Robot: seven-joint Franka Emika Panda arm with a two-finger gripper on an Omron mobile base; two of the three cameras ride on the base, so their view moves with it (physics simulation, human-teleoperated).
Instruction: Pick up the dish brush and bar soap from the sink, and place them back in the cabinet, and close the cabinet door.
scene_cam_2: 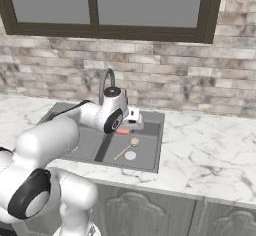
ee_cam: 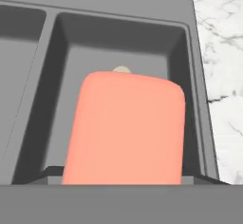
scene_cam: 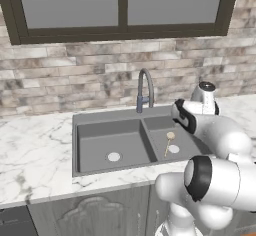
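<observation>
Orange-red bar soap is held in the gripper above the right sink basin.

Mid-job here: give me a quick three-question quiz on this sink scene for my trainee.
1. Seen from the base views, which basin of the sink holds the dish brush?
2. True or false: the dish brush lies on the marble counter.
3. In the hand view, what sits between the tips of the gripper? A) the bar soap B) the faucet C) the dish brush

Key: 1 the right basin; 2 false; 3 A.
</observation>
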